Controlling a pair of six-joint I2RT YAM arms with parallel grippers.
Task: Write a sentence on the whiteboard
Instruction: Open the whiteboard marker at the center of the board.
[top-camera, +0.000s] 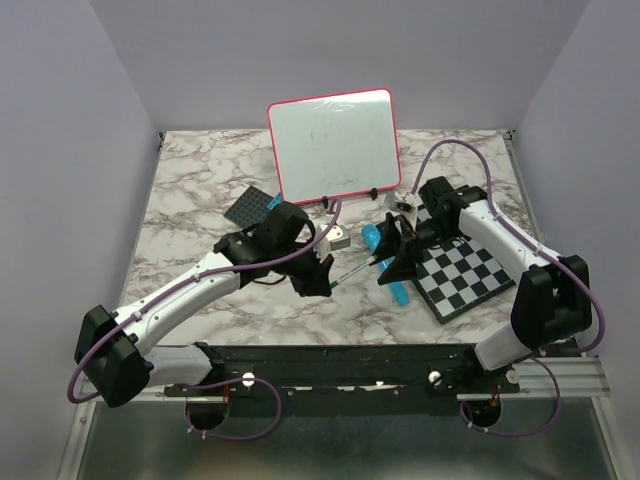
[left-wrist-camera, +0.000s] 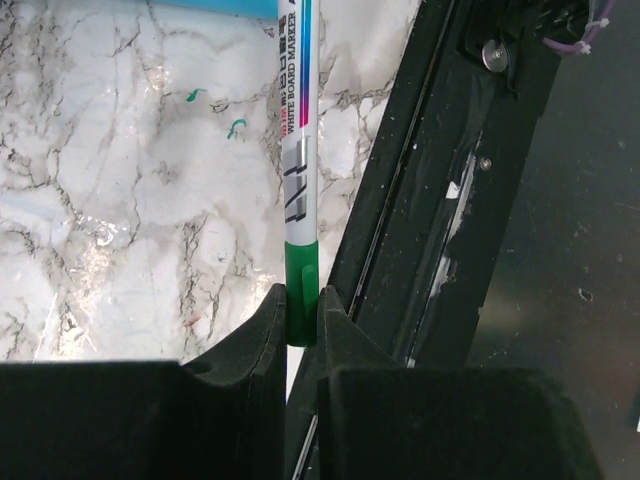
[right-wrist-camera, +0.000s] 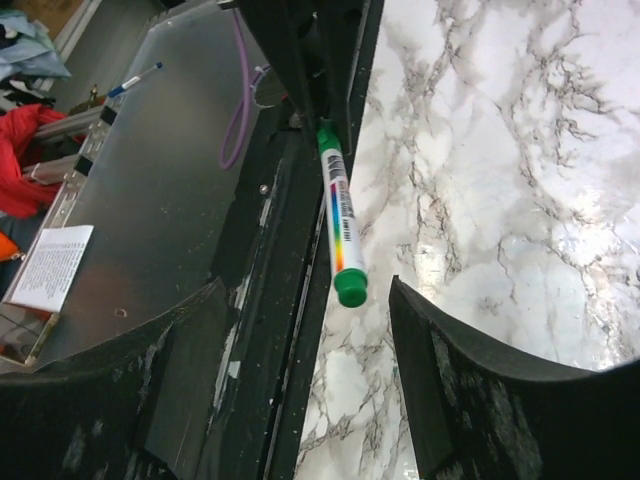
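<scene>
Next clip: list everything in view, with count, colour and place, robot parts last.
marker: 1, white with green ends, between the end effectors
whiteboard: 1, white with pink frame, upright at back centre
checkerboard: 1, black and white, right of centre
tile: 1, dark grey, left of whiteboard's base
cyan item: count unclear, cyan, by checkerboard's left edge
green marks: 2, green, on table
table: 1, white-grey marble, under everything
left end effector: 1, black, shut on marker
right end effector: 1, black, open around marker's far end, not touching
</scene>
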